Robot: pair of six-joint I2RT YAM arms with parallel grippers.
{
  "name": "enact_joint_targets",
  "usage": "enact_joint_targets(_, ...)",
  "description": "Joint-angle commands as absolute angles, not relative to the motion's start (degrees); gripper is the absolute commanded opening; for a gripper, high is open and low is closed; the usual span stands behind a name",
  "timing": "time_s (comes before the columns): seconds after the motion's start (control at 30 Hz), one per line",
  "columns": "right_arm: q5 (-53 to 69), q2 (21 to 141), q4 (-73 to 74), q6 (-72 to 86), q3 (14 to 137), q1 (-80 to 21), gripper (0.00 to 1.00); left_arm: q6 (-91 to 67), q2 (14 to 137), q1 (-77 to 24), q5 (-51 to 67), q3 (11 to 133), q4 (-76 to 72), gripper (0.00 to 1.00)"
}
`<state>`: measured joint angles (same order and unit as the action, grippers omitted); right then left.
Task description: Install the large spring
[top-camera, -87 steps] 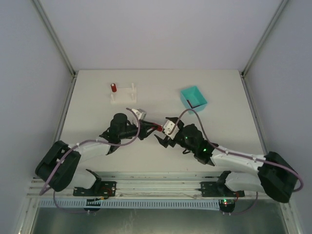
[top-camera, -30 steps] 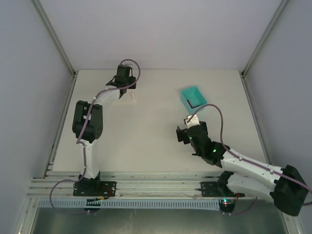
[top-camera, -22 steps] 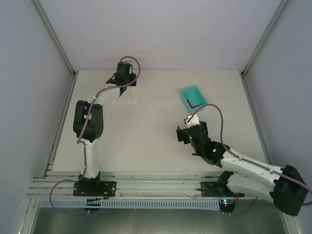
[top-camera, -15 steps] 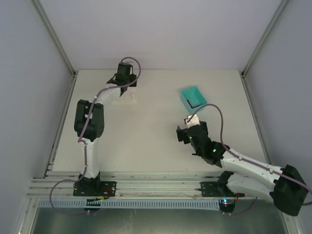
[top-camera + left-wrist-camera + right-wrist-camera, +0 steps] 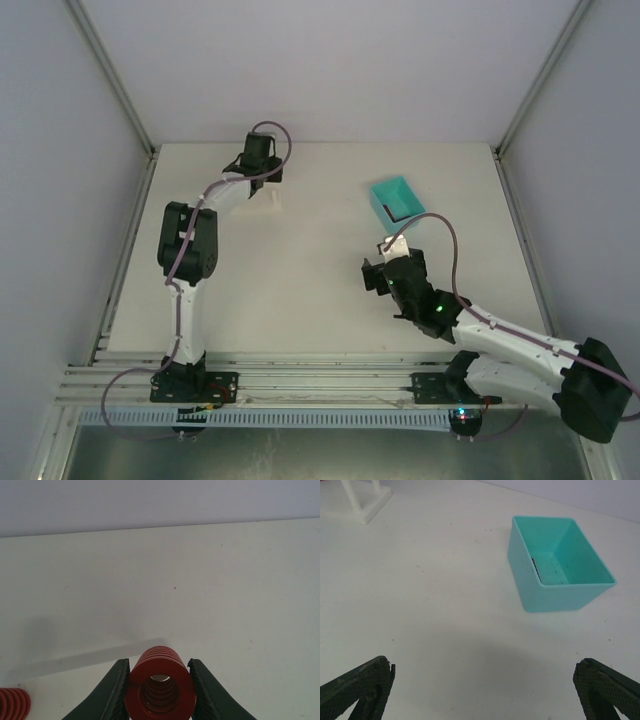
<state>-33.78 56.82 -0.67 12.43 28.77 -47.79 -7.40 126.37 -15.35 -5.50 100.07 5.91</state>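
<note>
Coils of the large red metal spring (image 5: 160, 680) sit clamped end-on in the left gripper (image 5: 157, 664) over the pale table's (image 5: 320, 250) far-left part, while the right gripper (image 5: 481, 690) gapes wide, empty, near the teal plastic bin (image 5: 555, 565).

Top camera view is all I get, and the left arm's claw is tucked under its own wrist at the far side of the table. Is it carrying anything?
Observer: Yes. Its wrist camera shows the left claw shut on a red spring, seen end-on between the two fingers.
Visitor: Is that the only spring there?
Observer: No. A second red spring peeks in at the lower left corner of that same view.
Visitor: And the other claw?
Observer: From its own camera, the right claw stands wide open with nothing between its fingers.
</note>
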Motion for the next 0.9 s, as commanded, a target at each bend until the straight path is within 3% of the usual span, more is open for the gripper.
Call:
enact_joint_targets(0.0, -34.6, 57.3, -0.5, 12.7, 30.1, -47.4, 0.99, -6.8, 128.3, -15.1, -5.6, 103.5, 6.9, 0.15)
enact_joint_targets(0.47, -34.6, 57.9, -0.3, 12.8, 30.4, -47.3, 0.99, -6.6, 129.1, -14.5, -5.2, 104.9, 7.8, 0.44)
enact_joint_targets(0.87, -34.6, 57.5, -0.3, 12.8, 30.5, -47.2, 0.99, -7.9, 123.9, -14.5, -2.7, 102.6, 8.4, 0.49)
